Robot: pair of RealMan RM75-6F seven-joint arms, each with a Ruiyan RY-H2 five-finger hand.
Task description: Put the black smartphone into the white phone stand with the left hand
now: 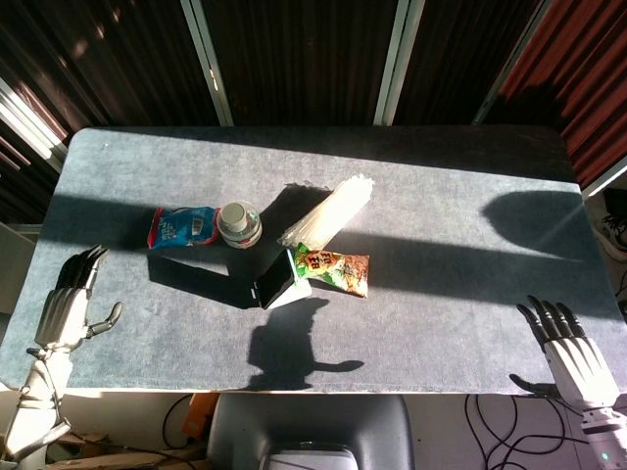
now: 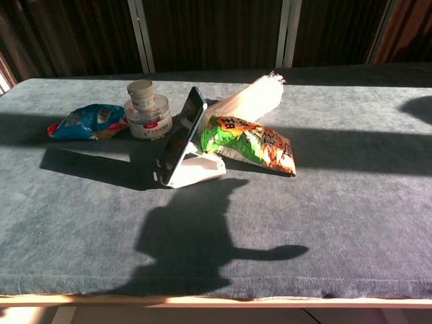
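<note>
The black smartphone (image 1: 273,278) (image 2: 181,134) leans tilted in the white phone stand (image 1: 290,294) (image 2: 198,170) at the table's middle, with no hand touching it. My left hand (image 1: 71,304) hovers at the table's near left edge, far from the stand, fingers spread and holding nothing. It does not show in the chest view. My right hand (image 1: 570,351) is at the near right corner, fingers apart and empty.
A green snack bag (image 1: 333,267) (image 2: 248,141) lies right of the stand, against a clear packet of white sticks (image 1: 328,211) (image 2: 246,101). A small jar (image 1: 239,223) (image 2: 147,110) and a blue packet (image 1: 183,226) (image 2: 88,119) lie to the left.
</note>
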